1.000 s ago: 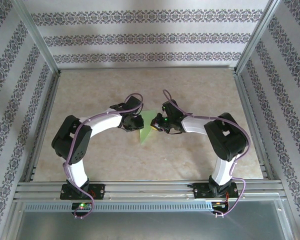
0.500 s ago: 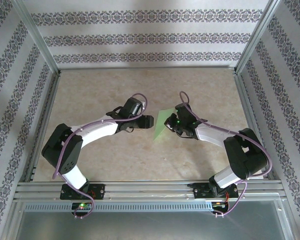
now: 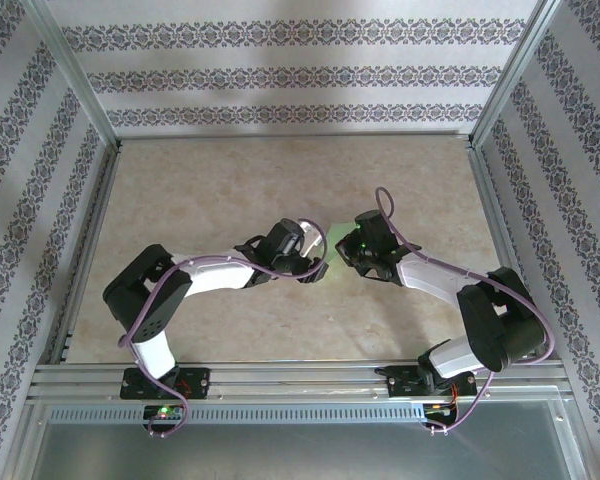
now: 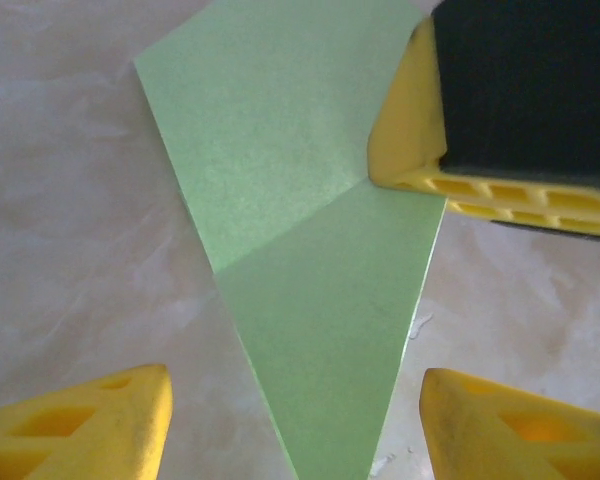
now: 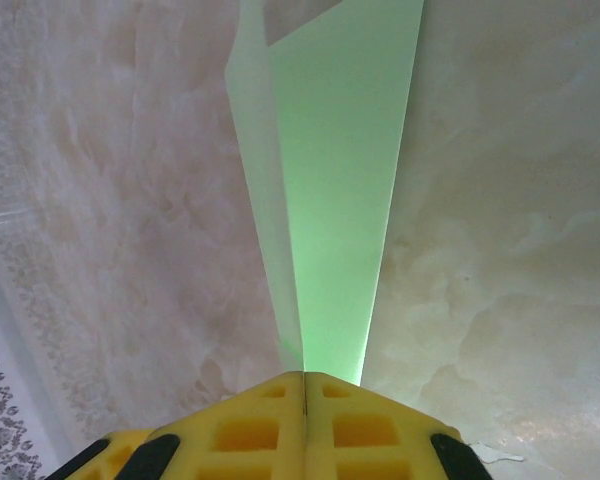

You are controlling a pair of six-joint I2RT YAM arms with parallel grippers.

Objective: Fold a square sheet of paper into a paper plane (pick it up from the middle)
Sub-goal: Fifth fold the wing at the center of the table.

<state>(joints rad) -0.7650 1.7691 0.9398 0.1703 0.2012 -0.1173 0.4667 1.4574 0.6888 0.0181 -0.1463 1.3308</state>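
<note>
The right tool (image 5: 302, 385) was clenched on the slim, pointed light green paper plane (image 4: 310, 250) at the middle of the beige marbled table (image 3: 180, 190). Just left, the left tool (image 4: 295, 430) stood released, astride its narrow end (no contact visible). The nose folds looked done and the wings probably remained.

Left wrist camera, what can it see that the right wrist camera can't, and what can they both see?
Left wrist view: the flat face of the light green folded sheet of paper with its slanted crease, the left claw open with one finger on each side of the narrow end, and the right claw pinching one edge. Right wrist view: the paper stretching away as a narrow strip from the shut yellow fingertips, plus a bit of patterned wall. Both: the green paper and the beige marbled tabletop.
</note>
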